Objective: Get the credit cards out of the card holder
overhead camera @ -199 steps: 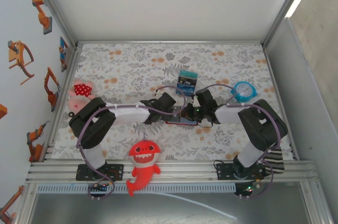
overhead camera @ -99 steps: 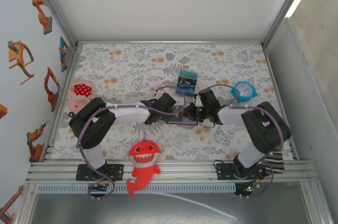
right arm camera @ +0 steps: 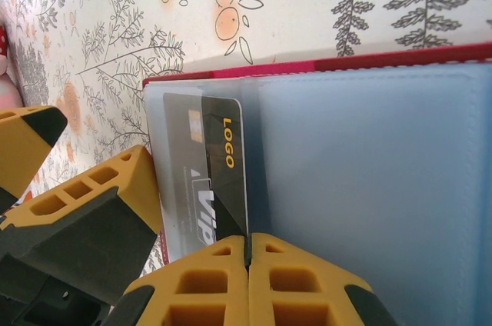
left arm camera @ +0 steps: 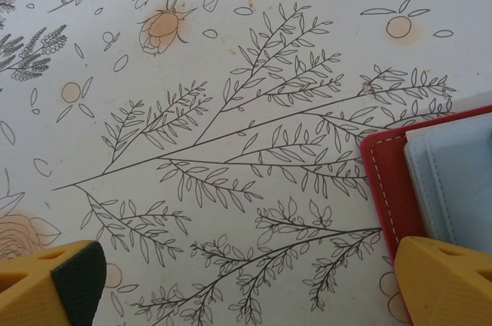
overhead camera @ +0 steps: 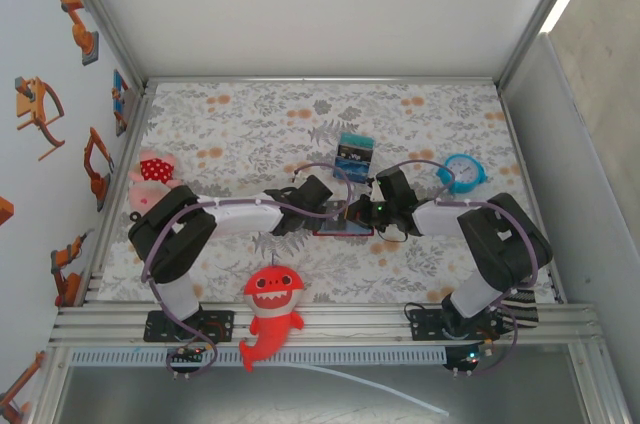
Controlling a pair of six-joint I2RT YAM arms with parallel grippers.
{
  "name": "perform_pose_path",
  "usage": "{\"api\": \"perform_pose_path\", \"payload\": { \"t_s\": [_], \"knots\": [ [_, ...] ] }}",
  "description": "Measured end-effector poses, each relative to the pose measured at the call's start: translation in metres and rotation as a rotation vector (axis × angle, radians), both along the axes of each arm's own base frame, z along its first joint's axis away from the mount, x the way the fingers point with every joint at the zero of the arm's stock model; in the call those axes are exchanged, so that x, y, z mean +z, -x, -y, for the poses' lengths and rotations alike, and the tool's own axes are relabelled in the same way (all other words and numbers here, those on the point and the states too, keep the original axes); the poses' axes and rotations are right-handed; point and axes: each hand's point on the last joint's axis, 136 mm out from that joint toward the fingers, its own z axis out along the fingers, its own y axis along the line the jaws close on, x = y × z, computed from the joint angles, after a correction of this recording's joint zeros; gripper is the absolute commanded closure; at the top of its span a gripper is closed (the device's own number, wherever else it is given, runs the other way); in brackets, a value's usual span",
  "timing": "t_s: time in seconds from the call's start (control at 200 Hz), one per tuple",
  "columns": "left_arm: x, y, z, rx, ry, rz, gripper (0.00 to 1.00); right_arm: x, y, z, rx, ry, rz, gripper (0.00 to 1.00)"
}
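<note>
The card holder (overhead camera: 345, 226) lies open on the floral cloth, dark red with bluish-grey panels (right arm camera: 369, 172). Its red corner (left arm camera: 388, 180) shows in the left wrist view. One credit card (right arm camera: 223, 180), dark with "LOGO" and "VIP" print, lies half under the clear left pocket. My right gripper (right arm camera: 247, 253) is shut, with its tips against that card's right edge; I cannot tell whether it pinches the card. It is above the holder's right side (overhead camera: 364, 212). My left gripper (left arm camera: 250, 287) is open at the holder's left edge (overhead camera: 335, 208), with one fingertip (left arm camera: 446, 284) over the corner.
A teal-striped block (overhead camera: 354, 152) stands just beyond the holder, and a blue alarm clock (overhead camera: 461, 172) is at the right. A red shark plush (overhead camera: 272, 306) lies at the near edge, and a pink plush (overhead camera: 152, 179) at the left. The frame rail (overhead camera: 330, 324) borders the near side.
The right arm's elbow has swung slightly to the right while its shut gripper stayed at the holder. The left arm has not moved.
</note>
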Motion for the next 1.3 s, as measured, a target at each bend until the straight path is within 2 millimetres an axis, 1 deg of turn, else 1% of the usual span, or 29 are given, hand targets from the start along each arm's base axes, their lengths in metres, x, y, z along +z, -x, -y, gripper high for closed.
{"api": "perform_pose_path", "payload": {
  "t_s": [0.105, 0.225, 0.33, 0.716, 1.006, 1.092, 1.302],
  "knots": [
    [0.005, 0.000, 0.000, -0.010, -0.004, 0.003, 0.03, 0.000, 0.000, 0.000, -0.001, 0.000, 0.000, 1.00],
    [0.013, -0.004, 0.007, -0.026, 0.011, 0.015, 0.03, 0.000, 0.000, 0.000, -0.001, 0.000, -0.001, 1.00],
    [0.016, -0.006, 0.012, -0.039, 0.022, 0.019, 0.03, 0.000, 0.000, 0.000, 0.000, 0.000, -0.001, 1.00],
    [0.004, -0.003, 0.018, -0.082, 0.005, -0.015, 0.03, -0.001, 0.001, 0.000, 0.000, 0.002, -0.004, 1.00],
    [0.003, -0.003, 0.021, -0.092, -0.002, -0.017, 0.03, 0.000, -0.001, 0.002, -0.004, 0.001, -0.003, 1.00],
    [0.002, -0.003, 0.021, -0.093, -0.004, -0.016, 0.03, 0.002, 0.000, 0.001, -0.001, -0.006, -0.002, 0.95],
    [0.001, -0.003, 0.021, -0.093, -0.007, -0.017, 0.03, 0.006, 0.001, -0.001, 0.003, -0.047, 0.008, 0.88]
  ]
}}
